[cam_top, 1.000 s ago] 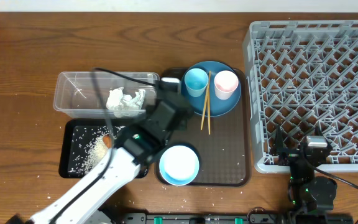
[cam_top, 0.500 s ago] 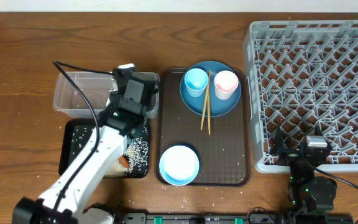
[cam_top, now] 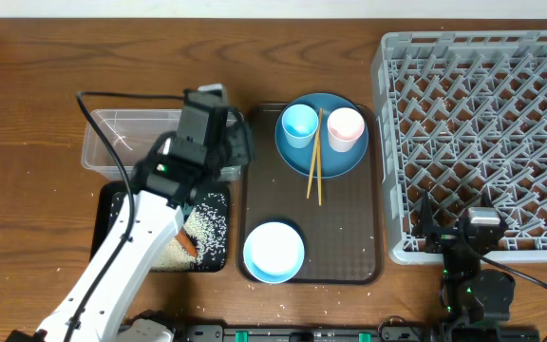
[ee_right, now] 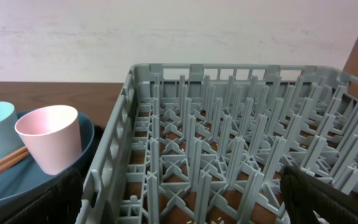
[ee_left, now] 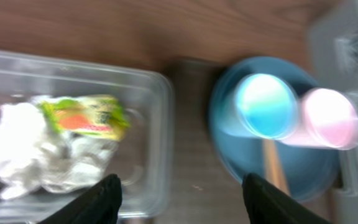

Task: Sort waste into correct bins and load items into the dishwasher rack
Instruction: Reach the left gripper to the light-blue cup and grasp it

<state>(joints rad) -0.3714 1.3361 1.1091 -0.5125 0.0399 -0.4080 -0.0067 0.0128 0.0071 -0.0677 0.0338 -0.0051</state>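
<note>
The left hand [cam_top: 228,152] hangs over the right end of the clear plastic rectangular tub [cam_top: 112,142], its two dark fingers [ee_left: 101,200] spread apart and released, with nothing between them. In the left wrist view the green-yellow wrapper lies on crumpled white paper inside the tub [ee_left: 154,112], below the fingers and apart from them.

Just in front of the tub sits the shallow black rectangular tray [cam_top: 112,214], holding a heap of loose white rice grains [cam_top: 207,228] and the orange carrot [cam_top: 186,242]; the arm crosses over part of it.

To the right, the larger dark brown serving tray [cam_top: 349,228] carries the large round blue plate [cam_top: 335,157] at its far end. On the plate stand the light blue cup [cam_top: 300,124] and the pink cup [cam_top: 346,125], side by side and upright. The two wooden chopsticks [cam_top: 314,166] lie between them, their near ends reaching off the plate onto the brown tray. The small white-blue bowl [cam_top: 273,251] sits at the near left corner of that tray.

The large square grey plastic rack with upright pegs [cam_top: 482,123] stands on the desk just right of the brown tray. The right hand [cam_top: 449,233] hovers at the rack's near left corner, fingers wide apart, gripping nothing.
</note>
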